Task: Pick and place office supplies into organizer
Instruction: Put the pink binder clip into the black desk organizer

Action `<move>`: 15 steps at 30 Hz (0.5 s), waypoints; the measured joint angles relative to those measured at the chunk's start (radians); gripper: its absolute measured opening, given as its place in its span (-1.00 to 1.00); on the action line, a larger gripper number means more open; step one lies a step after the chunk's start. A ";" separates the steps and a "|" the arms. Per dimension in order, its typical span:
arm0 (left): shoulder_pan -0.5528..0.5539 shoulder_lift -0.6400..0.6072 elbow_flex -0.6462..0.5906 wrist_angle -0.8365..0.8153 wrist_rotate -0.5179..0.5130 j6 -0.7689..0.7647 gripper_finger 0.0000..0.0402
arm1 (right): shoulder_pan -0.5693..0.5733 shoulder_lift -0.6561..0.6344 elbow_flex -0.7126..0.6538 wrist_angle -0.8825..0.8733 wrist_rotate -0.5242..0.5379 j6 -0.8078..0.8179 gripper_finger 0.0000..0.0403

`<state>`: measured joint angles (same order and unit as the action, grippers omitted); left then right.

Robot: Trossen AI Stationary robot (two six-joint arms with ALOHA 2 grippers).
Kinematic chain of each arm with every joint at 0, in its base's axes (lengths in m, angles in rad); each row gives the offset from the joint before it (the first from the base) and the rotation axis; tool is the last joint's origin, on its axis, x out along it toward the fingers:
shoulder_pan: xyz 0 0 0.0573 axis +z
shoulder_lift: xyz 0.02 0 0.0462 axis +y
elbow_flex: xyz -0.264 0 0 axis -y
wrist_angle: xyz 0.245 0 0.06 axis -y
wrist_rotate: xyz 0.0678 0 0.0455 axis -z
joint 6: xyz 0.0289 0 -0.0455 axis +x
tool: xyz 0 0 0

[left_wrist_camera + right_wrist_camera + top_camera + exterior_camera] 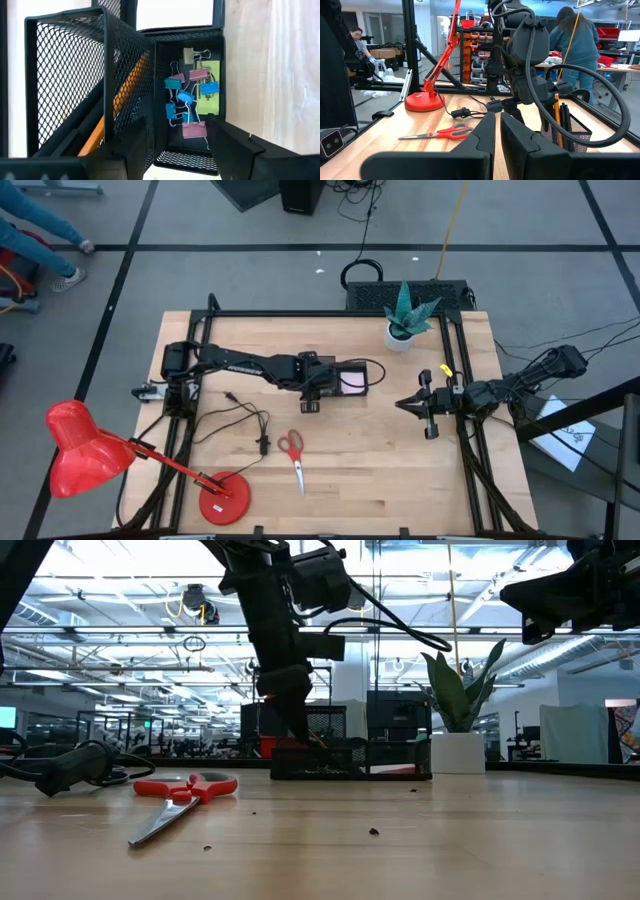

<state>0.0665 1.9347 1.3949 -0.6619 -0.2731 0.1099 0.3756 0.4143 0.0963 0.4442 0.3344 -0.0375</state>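
The left gripper (312,402), jaws spread, hangs over the organizer (345,379) (its far wall cut off); right gripper (402,405) clenched at three o'clock, scissors (293,455) at six.

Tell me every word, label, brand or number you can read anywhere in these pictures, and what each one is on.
No text here reads clearly.
White lettering on the left robot arm's dark upper link: too small to read.
Dark print on the small yellow piece under the blue and pink binder clips in the black mesh organizer: blurred, unreadable.
Dark marks on the white paper sheet beside the table: too small to read.
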 joint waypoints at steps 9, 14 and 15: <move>-0.006 0.000 0.000 0.007 0.002 0.012 -0.07 | 0.000 0.000 0.000 0.000 0.000 0.000 -0.91; -0.027 0.000 0.000 0.007 0.008 0.032 -0.16 | 0.000 0.000 0.000 0.000 0.000 0.000 -0.91; -0.030 0.000 0.000 0.007 0.015 0.034 -0.21 | 0.000 0.000 0.000 0.000 0.000 0.000 -0.91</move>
<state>0.0364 1.9343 1.3945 -0.6552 -0.2585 0.1440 0.3756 0.4144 0.0963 0.4442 0.3344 -0.0376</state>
